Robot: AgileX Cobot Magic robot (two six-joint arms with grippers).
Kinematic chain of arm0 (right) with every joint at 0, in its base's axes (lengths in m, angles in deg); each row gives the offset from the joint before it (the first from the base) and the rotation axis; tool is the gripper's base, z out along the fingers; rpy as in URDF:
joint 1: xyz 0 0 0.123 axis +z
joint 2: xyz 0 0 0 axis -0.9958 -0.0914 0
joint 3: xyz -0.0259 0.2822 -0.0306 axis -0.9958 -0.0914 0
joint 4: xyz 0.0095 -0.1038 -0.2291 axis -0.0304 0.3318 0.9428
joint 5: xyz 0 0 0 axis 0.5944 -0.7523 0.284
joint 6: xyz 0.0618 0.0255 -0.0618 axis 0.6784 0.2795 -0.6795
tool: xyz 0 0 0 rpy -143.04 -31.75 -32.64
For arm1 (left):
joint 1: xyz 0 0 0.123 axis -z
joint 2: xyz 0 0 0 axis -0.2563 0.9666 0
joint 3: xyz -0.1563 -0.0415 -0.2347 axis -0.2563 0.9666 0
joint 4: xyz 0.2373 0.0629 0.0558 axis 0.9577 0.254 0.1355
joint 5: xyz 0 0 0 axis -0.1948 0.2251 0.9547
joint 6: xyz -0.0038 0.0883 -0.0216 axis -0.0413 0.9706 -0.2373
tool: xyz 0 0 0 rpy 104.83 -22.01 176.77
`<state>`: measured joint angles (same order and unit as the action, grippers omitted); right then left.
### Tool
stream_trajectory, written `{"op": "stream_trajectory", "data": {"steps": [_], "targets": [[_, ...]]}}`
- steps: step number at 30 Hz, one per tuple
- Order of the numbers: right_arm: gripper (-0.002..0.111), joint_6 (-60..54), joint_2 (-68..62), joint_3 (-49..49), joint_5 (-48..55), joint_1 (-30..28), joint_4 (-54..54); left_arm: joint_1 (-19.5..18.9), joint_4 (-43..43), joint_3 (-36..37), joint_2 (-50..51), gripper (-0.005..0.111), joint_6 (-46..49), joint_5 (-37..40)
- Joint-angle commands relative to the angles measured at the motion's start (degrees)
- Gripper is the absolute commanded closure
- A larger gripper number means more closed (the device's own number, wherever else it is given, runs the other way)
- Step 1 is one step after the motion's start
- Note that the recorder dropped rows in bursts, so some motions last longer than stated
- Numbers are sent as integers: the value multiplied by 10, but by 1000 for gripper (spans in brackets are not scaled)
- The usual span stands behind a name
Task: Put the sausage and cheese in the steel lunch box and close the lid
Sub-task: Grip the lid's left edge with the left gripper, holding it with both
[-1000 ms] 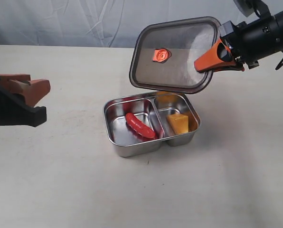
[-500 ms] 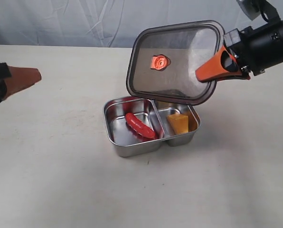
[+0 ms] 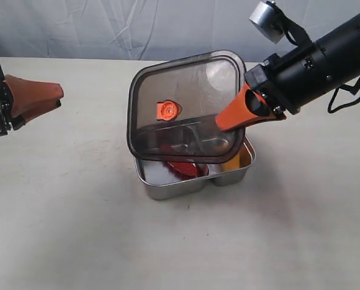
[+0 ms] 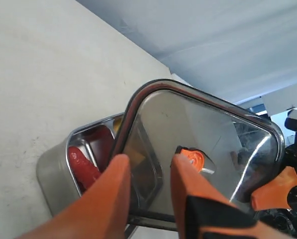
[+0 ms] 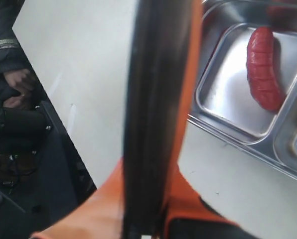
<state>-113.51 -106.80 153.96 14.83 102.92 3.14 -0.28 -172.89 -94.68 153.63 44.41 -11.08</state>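
Note:
The steel lunch box (image 3: 168, 187) stands mid-table. In its left compartment lies the sausage (image 3: 183, 168), half hidden under the lid; only a corner of the cheese (image 3: 231, 162) shows in the right one. My right gripper (image 3: 240, 115) is shut on one short edge of the dark lid (image 3: 180, 103), holding it tilted just above the box with its orange valve (image 3: 167, 110) facing up. The right wrist view shows the lid edge-on (image 5: 148, 99) between the fingers (image 5: 188, 74), with the sausage (image 5: 262, 69) beyond. My left gripper (image 3: 50, 96) hangs open at the far left, holding nothing.
A wrinkled white backdrop (image 3: 107, 24) closes off the far side of the pale table (image 3: 77, 229). In the left wrist view the lid (image 4: 223, 129) and the box (image 4: 54, 174) lie well beyond the left fingers (image 4: 113, 189).
My right gripper has carried the lid down and to the left, from above and behind the box to over it, so it hides most of the food. My left gripper's jaws narrowed slightly.

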Motion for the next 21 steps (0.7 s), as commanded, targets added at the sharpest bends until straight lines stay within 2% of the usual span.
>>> {"op": "stream_trajectory", "data": {"steps": [1,5,8,10,15,21], "targets": [[109,5,6,-2,-2,13,-6,27,24,-22,16,77,-15,11],[109,5,7,-1,-2,12,-19,70,41,-46,34,66,-24,11],[109,-3,7,-1,-2,12,-33,88,45,-56,49,55,-29,11],[109,-4,8,-1,-2,12,-38,90,53,-60,59,51,-29,11],[109,-12,8,-1,-2,12,-45,90,73,-64,89,52,-29,11],[109,-14,8,-1,-2,12,-68,90,41,-66,126,53,-5,11]]}}
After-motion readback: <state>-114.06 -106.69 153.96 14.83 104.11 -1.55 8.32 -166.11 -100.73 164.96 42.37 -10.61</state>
